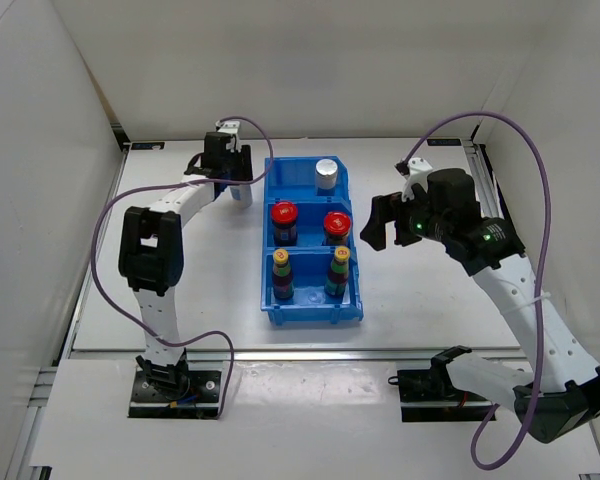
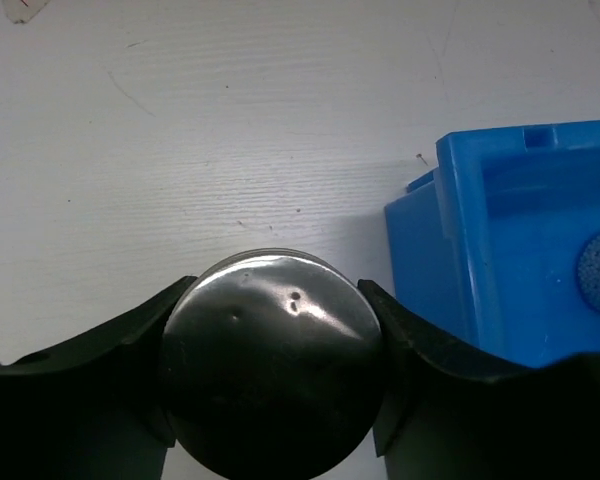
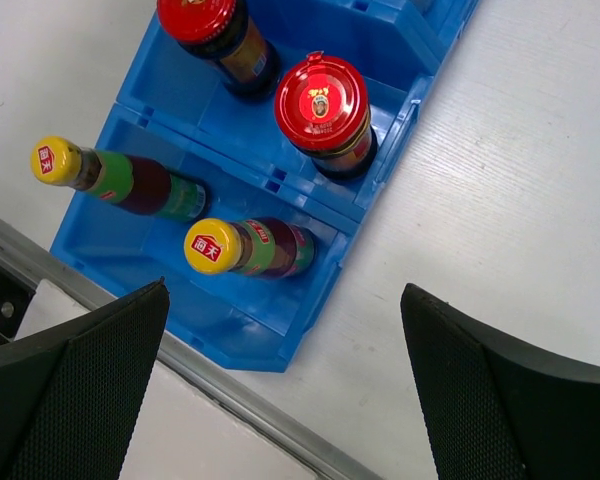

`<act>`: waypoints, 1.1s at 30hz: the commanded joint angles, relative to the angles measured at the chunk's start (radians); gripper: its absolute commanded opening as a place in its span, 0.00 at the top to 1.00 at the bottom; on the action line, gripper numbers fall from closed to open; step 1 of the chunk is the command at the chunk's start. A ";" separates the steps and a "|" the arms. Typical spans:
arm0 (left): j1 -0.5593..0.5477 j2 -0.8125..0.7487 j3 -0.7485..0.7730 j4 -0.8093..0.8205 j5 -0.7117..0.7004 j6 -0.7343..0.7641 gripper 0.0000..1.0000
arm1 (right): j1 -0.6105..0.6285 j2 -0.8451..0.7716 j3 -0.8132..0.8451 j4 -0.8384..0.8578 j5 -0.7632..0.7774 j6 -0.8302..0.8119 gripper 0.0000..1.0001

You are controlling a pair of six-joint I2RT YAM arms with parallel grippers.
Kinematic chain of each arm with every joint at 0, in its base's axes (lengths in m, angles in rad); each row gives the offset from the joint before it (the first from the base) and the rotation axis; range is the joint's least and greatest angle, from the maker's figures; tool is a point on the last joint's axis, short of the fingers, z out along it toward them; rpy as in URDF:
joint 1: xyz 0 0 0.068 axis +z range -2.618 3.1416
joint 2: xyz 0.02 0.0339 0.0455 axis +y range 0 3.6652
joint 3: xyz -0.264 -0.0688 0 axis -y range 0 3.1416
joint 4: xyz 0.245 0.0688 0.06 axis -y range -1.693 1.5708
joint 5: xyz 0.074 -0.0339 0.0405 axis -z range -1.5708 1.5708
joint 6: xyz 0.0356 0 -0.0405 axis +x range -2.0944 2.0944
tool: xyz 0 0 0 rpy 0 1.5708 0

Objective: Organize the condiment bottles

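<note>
Five of six bottles in blue bin: one silver-topped cylinder at back, red-lidded jars in middle, yellow-capped bottles in front; last cylinder outside, just beside bin's left wall, pinched by left end effector; right end effector spread, empty; remaining, by my judgement: last cylinder into back compartment.

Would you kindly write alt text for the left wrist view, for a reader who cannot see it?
The left gripper clasps the shiny round metal top of a silver-topped cylinder bottle between its black fingers. A white table shows beyond, with a blue plastic bin at right.
</note>
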 commanded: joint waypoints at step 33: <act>-0.249 -0.054 0.144 0.086 -0.012 0.057 0.56 | -0.005 -0.085 -0.012 -0.089 0.036 -0.020 0.00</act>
